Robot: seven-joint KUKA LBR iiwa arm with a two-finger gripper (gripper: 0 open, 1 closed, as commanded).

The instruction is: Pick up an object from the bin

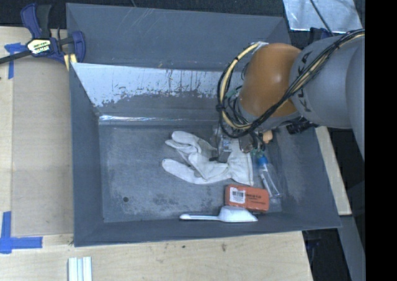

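White cloth glove (192, 162) lies crumpled in the middle of the bin (124, 168) floor. The gripper (218, 153) is down at the glove's right part; whether it is clenched on the cloth or released I cannot tell. Just right of the glove lies a clear tube (265, 171) with a blue end, perhaps a syringe. Nearer the front wall sits an orange box (248, 198) with a white barcode label. A white plastic spoon (220, 215) lies at its lower edge, handle pointing left.
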